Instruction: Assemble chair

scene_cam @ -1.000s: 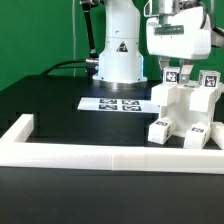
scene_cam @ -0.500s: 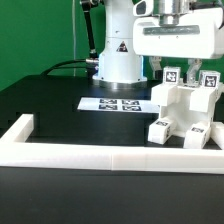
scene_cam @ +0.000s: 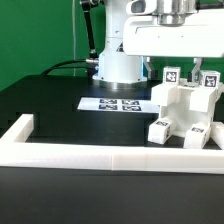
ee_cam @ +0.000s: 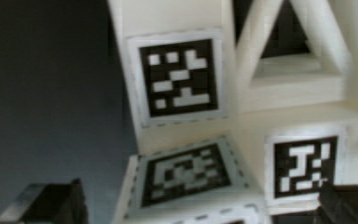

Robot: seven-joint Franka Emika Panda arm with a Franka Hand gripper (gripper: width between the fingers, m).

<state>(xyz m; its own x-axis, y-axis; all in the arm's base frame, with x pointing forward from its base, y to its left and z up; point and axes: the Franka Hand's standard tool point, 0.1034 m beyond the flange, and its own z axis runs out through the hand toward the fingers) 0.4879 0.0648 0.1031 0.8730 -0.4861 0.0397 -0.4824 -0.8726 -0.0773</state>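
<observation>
A white rail (scene_cam: 100,160) crosses the bottom of the exterior frame, on the black tabletop (scene_cam: 50,100). Behind it, at lower right, the chair (scene_cam: 185,110) stands, its right side cut off by the frame edge. The marker board (scene_cam: 118,103) lies at centre. The claw is at upper right below the arm's white body (scene_cam: 170,40), and its fingers are apart. A green wall (scene_cam: 35,35) lies beyond.

Marker board (scene_cam: 119,103) flat on black table (scene_cam: 50,100), white border rail (scene_cam: 90,154) across the tabletop.
</observation>
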